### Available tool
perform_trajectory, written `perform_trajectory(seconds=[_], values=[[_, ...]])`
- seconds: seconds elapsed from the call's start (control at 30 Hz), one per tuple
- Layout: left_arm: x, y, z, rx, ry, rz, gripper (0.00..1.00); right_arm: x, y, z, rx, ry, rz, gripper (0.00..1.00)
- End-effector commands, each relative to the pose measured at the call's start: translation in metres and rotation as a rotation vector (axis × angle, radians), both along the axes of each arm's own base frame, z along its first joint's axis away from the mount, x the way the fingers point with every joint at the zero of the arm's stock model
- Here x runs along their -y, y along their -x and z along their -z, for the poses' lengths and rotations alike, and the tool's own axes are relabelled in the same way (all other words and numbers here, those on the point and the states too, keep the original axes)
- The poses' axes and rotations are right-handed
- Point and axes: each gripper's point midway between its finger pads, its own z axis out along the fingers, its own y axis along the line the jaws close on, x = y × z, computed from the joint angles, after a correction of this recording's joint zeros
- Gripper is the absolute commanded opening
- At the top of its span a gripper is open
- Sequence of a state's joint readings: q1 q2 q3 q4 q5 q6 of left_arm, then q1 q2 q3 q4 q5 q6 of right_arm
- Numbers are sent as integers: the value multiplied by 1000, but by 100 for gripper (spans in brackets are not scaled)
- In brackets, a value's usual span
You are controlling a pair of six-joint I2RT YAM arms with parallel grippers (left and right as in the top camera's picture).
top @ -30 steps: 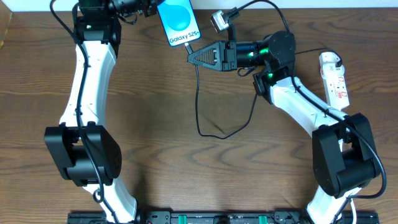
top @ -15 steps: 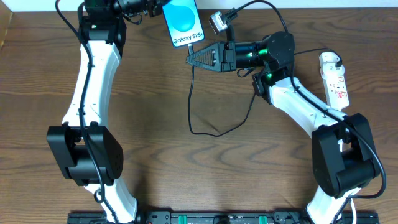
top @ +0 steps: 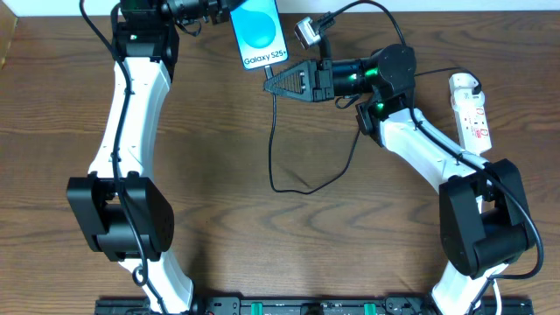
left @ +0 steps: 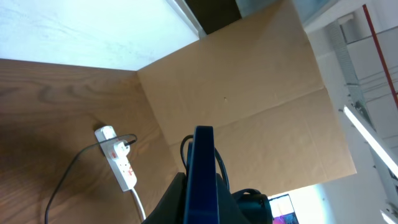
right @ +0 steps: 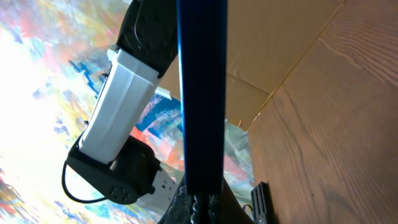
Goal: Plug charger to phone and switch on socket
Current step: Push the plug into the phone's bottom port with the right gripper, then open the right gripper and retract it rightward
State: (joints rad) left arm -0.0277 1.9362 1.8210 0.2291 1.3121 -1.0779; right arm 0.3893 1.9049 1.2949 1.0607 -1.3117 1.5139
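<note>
The left end effector (top: 226, 12) is clamped on the Galaxy phone (top: 264, 33), gripping its side edge and holding it above the wooden surface (top: 210, 175) with the lit blue-and-white screen facing up. In the left wrist view the phone (left: 202, 180) stands edge-on between the fingers. The right end effector (top: 269, 83) is closed on the plug end of the charger (top: 273, 140), and its tip sits just beside the phone's lower short edge. In the right wrist view that edge (right: 202, 93) stands directly ahead of the fingers, but whether the plug is seated cannot be told. From the right end effector the thin black cable trails toward the robot's base, loops on the surface and curves back up under that arm. The white socket (top: 471, 112) lies flat, well apart on the far side of the right arm.
</note>
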Motion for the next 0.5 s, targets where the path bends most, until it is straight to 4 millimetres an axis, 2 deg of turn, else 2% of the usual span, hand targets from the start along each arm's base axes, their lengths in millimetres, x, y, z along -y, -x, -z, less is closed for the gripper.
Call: perform_trajectory(seconds=[0.0,0.17,0.2,0.23,0.27,0.3,0.33,0.4,0.47], values=[[18,31,-5,22,-6,175,7,12,-34,-18,-14,-74,175,1],[18,31,-5,22,-6,175,7,12,-34,-18,-13,-74,175,1],[18,31,-5,22,-6,175,7,12,-34,-18,-13,-74,175,6],[18,31,-5,22,-6,174,7,12,-34,-18,-14,-74,175,17],[18,30,-5,24,-6,173,7,12,-34,-18,-14,-74,176,33],[17,29,-5,29,-7,167,7,12,-34,-18,-14,-74,175,56],[12,26,-5,44,-10,146,7,12,-33,-18,-13,-71,169,99],[4,20,-5,67,-16,115,7,12,-30,-16,-9,-63,152,99],[-15,12,-5,68,-18,68,7,12,-24,-14,1,-51,120,99]])
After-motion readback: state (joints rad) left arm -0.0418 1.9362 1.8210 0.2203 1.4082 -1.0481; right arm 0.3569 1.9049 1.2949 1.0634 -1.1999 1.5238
